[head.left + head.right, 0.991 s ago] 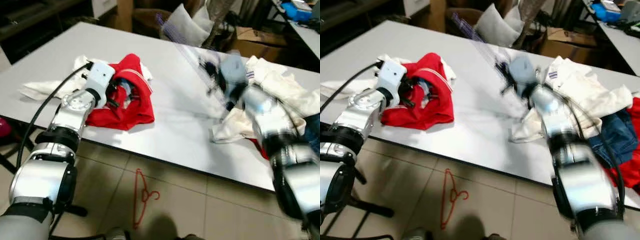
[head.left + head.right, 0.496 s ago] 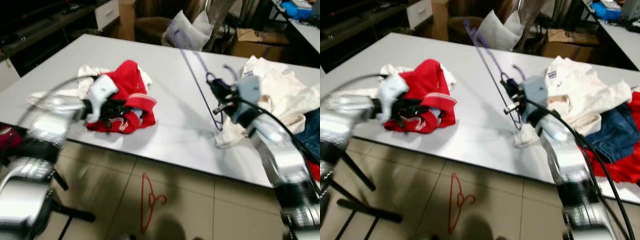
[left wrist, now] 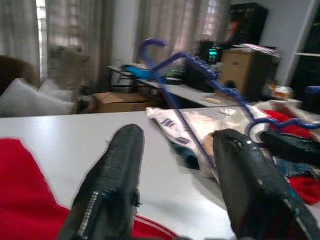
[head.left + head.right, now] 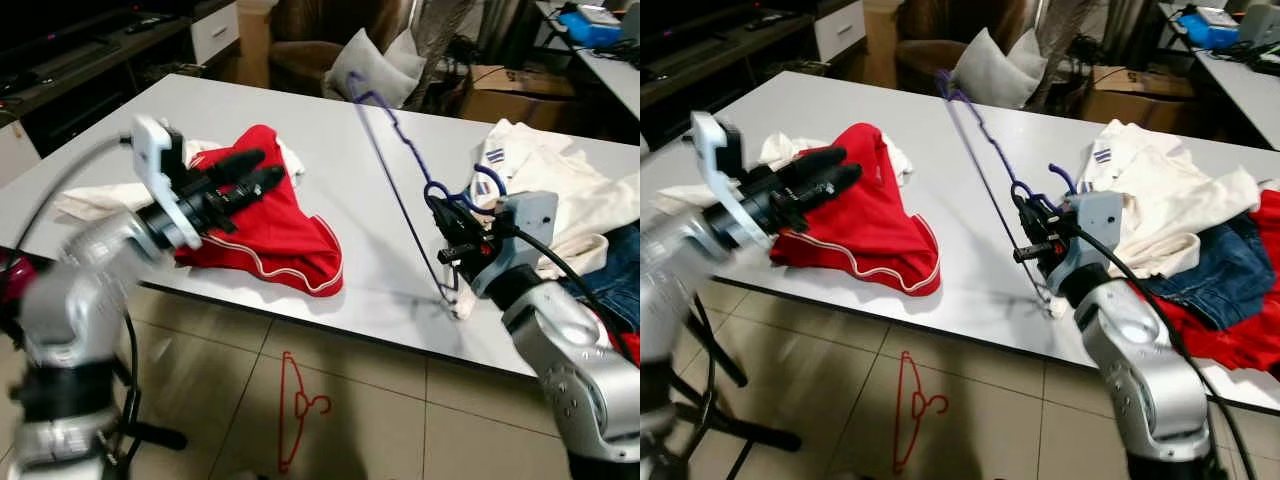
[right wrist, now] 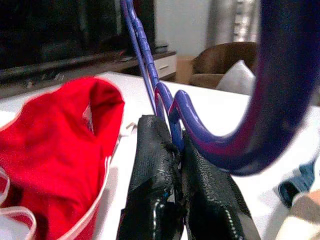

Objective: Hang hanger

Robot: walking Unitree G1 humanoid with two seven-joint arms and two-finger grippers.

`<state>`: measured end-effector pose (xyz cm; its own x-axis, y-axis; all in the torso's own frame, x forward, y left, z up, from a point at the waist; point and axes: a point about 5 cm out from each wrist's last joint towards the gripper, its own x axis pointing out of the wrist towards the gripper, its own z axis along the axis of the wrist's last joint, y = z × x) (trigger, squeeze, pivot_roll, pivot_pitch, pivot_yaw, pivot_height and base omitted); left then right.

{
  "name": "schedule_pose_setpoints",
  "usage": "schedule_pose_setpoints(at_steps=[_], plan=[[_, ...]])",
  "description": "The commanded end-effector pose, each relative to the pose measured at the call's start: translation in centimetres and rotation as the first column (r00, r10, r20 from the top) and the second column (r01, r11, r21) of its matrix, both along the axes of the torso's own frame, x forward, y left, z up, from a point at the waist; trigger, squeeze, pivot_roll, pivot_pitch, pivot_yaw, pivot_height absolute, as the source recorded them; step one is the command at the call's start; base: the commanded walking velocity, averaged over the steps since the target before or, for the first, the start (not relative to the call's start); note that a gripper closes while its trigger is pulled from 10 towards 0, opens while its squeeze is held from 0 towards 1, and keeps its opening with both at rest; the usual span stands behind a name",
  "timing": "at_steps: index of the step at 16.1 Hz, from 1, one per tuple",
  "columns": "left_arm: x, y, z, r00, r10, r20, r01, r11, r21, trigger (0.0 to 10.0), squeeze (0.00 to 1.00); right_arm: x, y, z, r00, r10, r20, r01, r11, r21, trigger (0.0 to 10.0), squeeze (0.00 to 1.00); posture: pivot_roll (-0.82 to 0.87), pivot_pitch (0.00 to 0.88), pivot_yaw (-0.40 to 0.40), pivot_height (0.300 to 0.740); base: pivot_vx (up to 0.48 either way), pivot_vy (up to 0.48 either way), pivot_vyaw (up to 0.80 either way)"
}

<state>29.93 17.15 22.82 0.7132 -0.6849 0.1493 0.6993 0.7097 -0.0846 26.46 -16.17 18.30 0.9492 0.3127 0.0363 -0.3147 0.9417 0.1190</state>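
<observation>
1. I count two hangers: a blue hanger (image 4: 985,170) that my right gripper (image 4: 1032,232) holds, and a red hanger (image 4: 910,405) lying flat on the tiled floor (image 4: 820,400) just in front of the table's near edge.
2. My right gripper's fingers (image 5: 155,165) are pressed together on the blue hanger just below its hook, which curls up beside them. The hanger's long arm slants up and away over the white table (image 4: 970,290) toward the far edge.
3. My left gripper (image 4: 250,172) hangs over the red garment (image 4: 875,235) with its two fingers (image 3: 117,175) spread apart and nothing between them.
4. I count one red garment with white piping on the left part of the table, partly lying over a white cloth (image 4: 100,195).
5. On the right part of the table is a heap of clothes: a white garment (image 4: 1160,195), a blue denim piece (image 4: 1220,275) and another red cloth (image 4: 1250,335) under it. The white garment carries a small striped blue tag (image 4: 1102,155); I cannot read any writing on it.
6. Beyond the table stand a brown armchair (image 4: 930,50) with a pale cushion (image 4: 990,75), and a cardboard box (image 4: 1125,90).
7. A black cable (image 4: 1160,320) runs along my right arm.
8. The heap of clothes lies just behind my right gripper.
</observation>
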Motion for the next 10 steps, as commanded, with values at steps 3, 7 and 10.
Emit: schedule_pose_setpoints(at_steps=[3,7,10], plan=[[-0.2,-0.7,-0.8,0.973,0.231,0.025,-0.231,0.973,-0.004,10.0,0.24,-0.7,0.0,-0.1,0.997,-0.053,-0.053,0.057,0.996,0.073,10.0,0.00,-0.09,0.000,-0.017,0.740,0.000,0.000,0.00],[-1.4,-1.3,-3.7,0.934,0.355,0.021,-0.353,0.918,0.180,10.0,0.00,-0.7,-0.3,-1.2,0.983,-0.126,-0.135,0.129,0.991,0.017,10.0,0.00,-0.09,0.000,-0.019,0.740,0.000,0.000,0.00],[-2.0,-1.3,-4.7,0.922,0.388,-0.006,-0.381,0.908,0.175,10.0,0.00,-1.0,0.1,-0.7,0.989,-0.115,-0.097,0.121,0.991,0.060,10.0,0.00,-0.10,0.000,-0.015,0.740,0.000,0.000,-0.53]])
